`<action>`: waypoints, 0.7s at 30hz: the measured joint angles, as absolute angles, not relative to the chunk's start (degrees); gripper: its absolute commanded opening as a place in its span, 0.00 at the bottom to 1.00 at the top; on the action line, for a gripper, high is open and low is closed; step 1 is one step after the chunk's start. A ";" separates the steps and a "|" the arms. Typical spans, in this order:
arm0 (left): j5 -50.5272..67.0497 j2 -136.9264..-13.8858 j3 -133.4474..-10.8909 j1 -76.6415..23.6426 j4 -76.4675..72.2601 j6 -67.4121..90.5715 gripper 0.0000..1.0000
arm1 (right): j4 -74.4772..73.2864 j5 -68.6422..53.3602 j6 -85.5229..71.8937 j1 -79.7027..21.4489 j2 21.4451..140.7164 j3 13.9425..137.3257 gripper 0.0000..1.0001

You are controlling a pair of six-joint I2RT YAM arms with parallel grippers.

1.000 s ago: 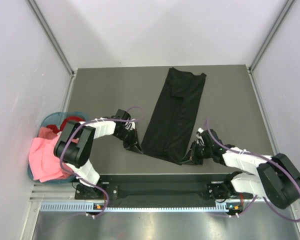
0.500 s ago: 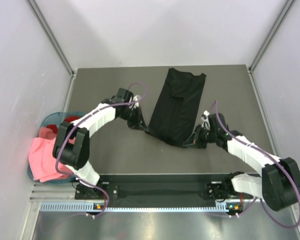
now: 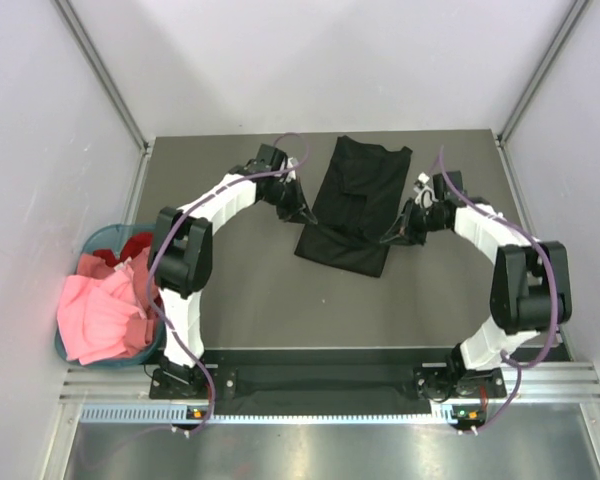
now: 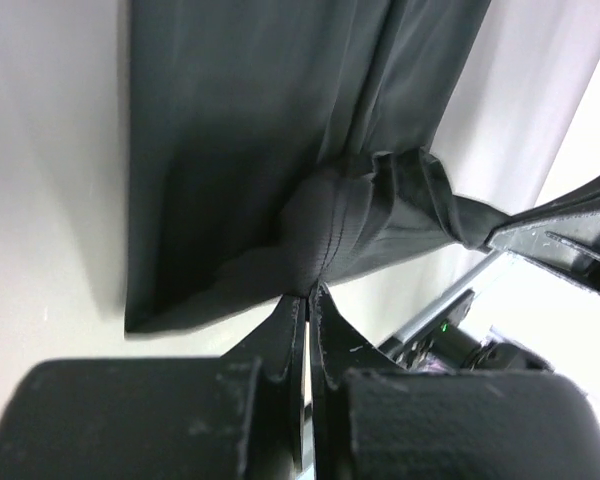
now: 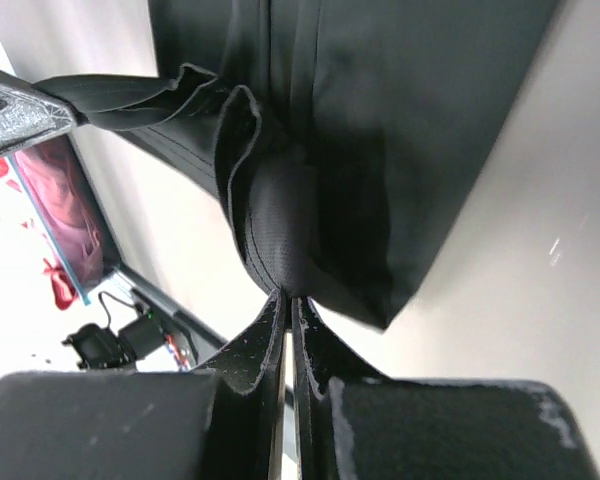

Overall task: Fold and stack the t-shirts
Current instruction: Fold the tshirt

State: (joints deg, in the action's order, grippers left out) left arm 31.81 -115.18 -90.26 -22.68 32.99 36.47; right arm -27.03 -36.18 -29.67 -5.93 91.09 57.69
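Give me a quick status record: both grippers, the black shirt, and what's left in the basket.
left gripper: shut on black shirt, at its left edge
right gripper: shut on black shirt, at its right edge
black shirt: narrow strip on the table, part-folded, not flat
basket: left of table, holding pink cloth and red cloth
stack: none yet
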 measured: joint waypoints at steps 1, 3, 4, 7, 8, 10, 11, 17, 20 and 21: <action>31.81 -116.40 -91.96 -22.74 32.97 36.77 0.00 | -27.86 -36.58 -29.02 -5.56 92.68 59.66 0.00; 31.86 -119.17 -95.81 -22.83 32.82 37.26 0.00 | -28.67 -37.08 -27.94 -4.80 95.33 62.65 0.00; 31.88 -120.18 -97.27 -22.83 32.75 37.39 0.00 | -29.19 -37.34 -27.51 -4.51 96.23 63.77 0.00; 32.16 -123.35 -101.69 -22.87 32.67 37.36 0.00 | -30.48 -37.87 -26.50 -3.84 98.72 67.02 0.00; 32.16 -124.14 -102.72 -22.87 32.67 37.34 0.00 | -30.74 -38.09 -26.26 -3.70 99.70 68.36 0.00; 32.16 -125.64 -104.40 -22.87 32.60 37.30 0.00 | -31.33 -38.37 -25.74 -3.60 101.95 71.33 0.00; 32.18 -126.21 -104.99 -22.87 32.71 37.26 0.00 | -31.40 -38.37 -25.52 -3.57 102.78 72.42 0.00; 32.40 -129.93 -108.95 -22.59 33.17 36.80 0.00 | -32.97 -38.37 -24.71 -2.83 107.07 77.93 0.00; 32.60 -131.46 -111.31 -22.26 33.26 36.56 0.00 | -34.50 -38.33 -23.99 -1.85 108.88 80.09 0.00; 32.75 -131.98 -112.20 -22.13 33.19 36.49 0.00 | -34.87 -38.30 -23.75 -1.52 109.54 80.88 0.00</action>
